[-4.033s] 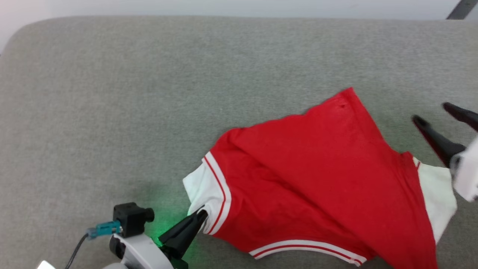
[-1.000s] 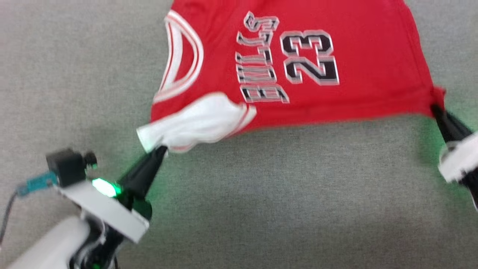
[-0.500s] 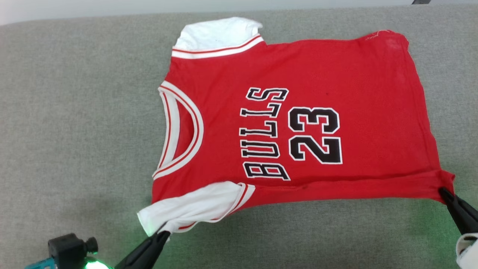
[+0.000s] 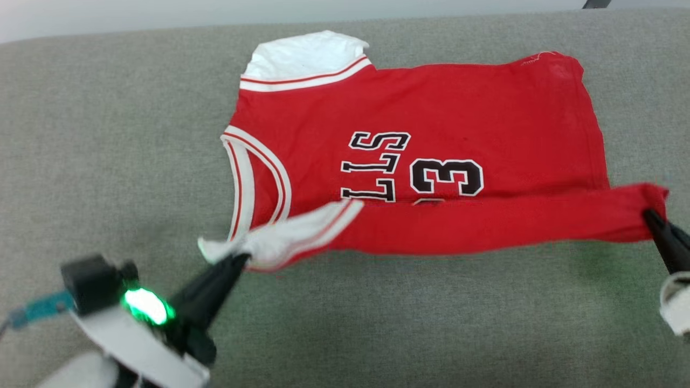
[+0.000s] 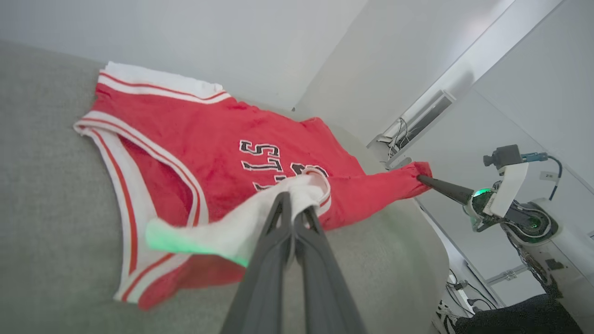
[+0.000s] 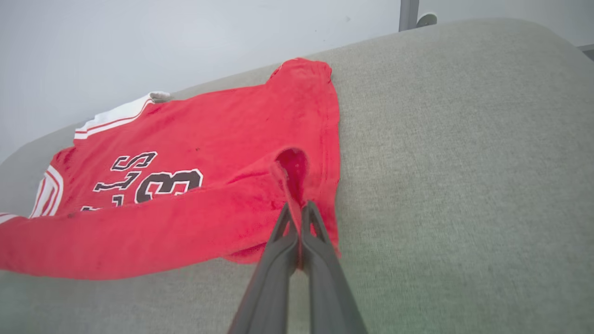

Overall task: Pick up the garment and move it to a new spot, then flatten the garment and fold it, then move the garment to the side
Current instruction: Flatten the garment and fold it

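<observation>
On grey surface (image 4: 81, 134), shirt (image 4: 431, 108) flat; left gripper (image 4: 240, 261) clamped on sleeve (image 4: 285, 234), right gripper (image 4: 649, 215) on hem corner (image 4: 644, 196), near edge lifted. Fold starting; move aside pending.

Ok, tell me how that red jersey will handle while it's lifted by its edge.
Floppy, probably: the red jersey sags into a limp band between the left gripper and right gripper, both shut on it. Likely light: two fingertip pinches lift its near edge. It may drag rather than slide on the grey fabric surface.
</observation>
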Controlling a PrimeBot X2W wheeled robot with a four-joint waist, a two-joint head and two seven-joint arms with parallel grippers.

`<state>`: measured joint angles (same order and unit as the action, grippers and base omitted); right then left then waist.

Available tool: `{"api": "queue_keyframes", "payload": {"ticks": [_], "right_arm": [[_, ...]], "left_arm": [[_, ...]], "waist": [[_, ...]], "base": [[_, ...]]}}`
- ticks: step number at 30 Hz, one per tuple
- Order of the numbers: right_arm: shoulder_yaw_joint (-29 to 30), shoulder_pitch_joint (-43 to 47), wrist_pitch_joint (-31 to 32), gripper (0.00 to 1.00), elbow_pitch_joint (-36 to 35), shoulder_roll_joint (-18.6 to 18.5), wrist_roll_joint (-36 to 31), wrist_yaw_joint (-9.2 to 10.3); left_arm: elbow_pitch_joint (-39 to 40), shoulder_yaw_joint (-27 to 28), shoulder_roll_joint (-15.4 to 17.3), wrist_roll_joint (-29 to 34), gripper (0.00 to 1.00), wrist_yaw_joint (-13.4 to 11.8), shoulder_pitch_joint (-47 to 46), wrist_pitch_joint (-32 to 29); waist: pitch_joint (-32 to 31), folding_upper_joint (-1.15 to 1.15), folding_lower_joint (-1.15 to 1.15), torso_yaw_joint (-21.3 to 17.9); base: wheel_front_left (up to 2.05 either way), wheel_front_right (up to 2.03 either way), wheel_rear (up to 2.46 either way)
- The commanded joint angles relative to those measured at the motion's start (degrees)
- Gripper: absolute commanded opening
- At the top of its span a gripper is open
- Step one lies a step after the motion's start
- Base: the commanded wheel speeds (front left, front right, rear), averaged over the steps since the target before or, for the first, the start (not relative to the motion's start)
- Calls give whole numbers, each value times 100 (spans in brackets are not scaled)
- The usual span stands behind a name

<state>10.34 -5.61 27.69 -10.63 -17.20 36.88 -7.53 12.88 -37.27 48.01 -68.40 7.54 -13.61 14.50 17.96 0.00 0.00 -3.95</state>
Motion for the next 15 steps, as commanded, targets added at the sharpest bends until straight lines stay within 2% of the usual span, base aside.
{"api": "queue_keyframes", "payload": {"ticks": [1,4,11,15], "right_arm": [[-86,-358,-48,0,296,-17,-96,9],[-279,-803,-147,0,804,-93,-206,9],[-531,-1516,-563,0,1727,-45,-87,9],[-666,-1771,-861,0,2176,-67,-47,9]], "left_arm": [[-209,-24,-85,-165,0,-15,-387,-5],[-563,-144,-151,-400,0,-16,-896,-32],[-1376,-560,-302,-428,0,-16,-1649,-15],[-1919,-590,-456,-293,0,-16,-1913,55]], "waist": [[66,0,0,-49],[207,0,0,-63],[574,0,0,-100],[804,0,0,-89]], "base": [[0,0,0],[0,0,0],[0,0,0],[0,0,0]]}}
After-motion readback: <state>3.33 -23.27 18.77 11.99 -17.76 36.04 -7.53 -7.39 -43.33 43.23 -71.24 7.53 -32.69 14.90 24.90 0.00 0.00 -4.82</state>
